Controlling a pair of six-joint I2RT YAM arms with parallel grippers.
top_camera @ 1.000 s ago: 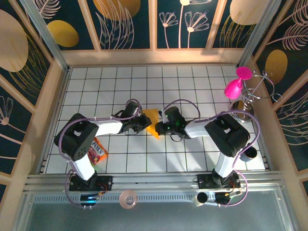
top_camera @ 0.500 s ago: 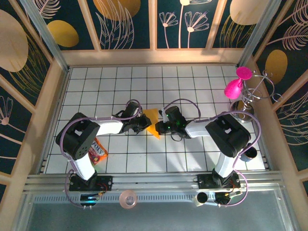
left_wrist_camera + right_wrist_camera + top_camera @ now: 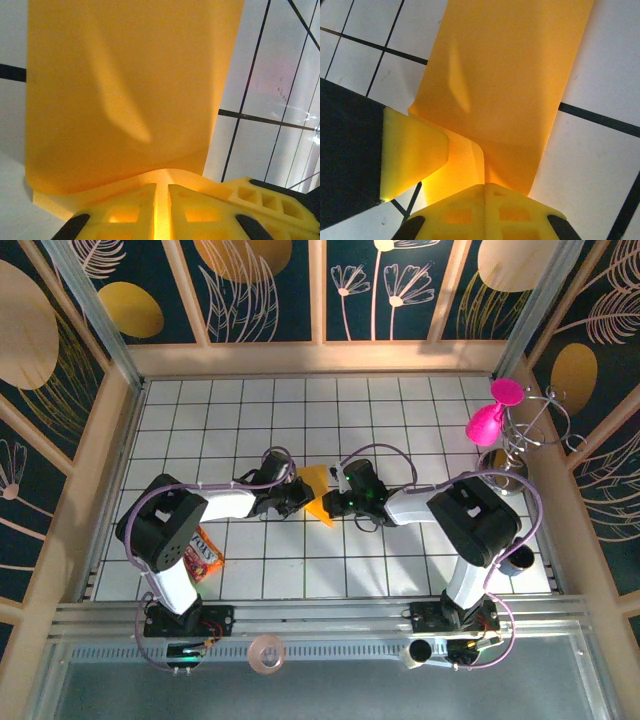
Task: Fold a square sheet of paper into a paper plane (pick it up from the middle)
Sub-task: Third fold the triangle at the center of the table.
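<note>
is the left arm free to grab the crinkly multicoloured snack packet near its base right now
Probably not: the left gripper is slightly open around the folded orange-yellow paper, pinched by the right gripper, and the multicoloured snack packet lies partly under that arm's elbow, near its base.

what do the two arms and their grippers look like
The left arm and right arm both have white links with chunky black joints. Thin lilac cables loop along them. The left gripper and right gripper have bright yellow plastic fingers with rectangular cut-outs and black patches near the base.
</note>
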